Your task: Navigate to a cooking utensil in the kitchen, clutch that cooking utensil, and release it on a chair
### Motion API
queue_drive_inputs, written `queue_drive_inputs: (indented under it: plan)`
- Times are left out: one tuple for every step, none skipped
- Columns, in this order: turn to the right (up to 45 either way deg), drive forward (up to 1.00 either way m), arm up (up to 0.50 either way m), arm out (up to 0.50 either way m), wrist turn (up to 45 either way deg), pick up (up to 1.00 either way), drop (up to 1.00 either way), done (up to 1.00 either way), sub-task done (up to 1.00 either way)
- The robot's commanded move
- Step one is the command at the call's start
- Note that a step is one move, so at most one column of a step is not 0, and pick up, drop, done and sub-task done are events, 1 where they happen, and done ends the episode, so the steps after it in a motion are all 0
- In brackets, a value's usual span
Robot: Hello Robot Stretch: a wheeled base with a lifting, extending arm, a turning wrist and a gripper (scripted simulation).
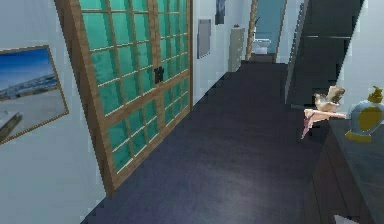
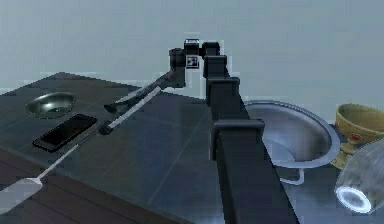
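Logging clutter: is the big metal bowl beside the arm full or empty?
Empty: the metal bowl has a bare, shiny inside where visible.

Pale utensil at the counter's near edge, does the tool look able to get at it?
Probably yes: the pale utensil lies flat on the counter, and nothing lies between it and the tool.

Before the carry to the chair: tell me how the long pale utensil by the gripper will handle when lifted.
The long pale utensil looks straight and thin, so it is probably stiff and light. Its length slants away from the gripper, so held near one end it may swing or pivot. Its smooth sheen suggests it could slip.
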Motion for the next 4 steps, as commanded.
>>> queue_drive_inputs:
  plan:
    - [0.0,0.00,0.00,0.00,-27.0,0.00,0.00,0.00,0.00]
    - [0.0,0.00,0.00,-0.40,0.0,0.00,0.00,0.00,0.00]
    - [18.0,0.00,0.00,0.00,0.0,0.00,0.00,0.00,0.00]
    - [0.0,1.00,0.00,0.00,0.0,0.00,0.00,0.00,0.00]
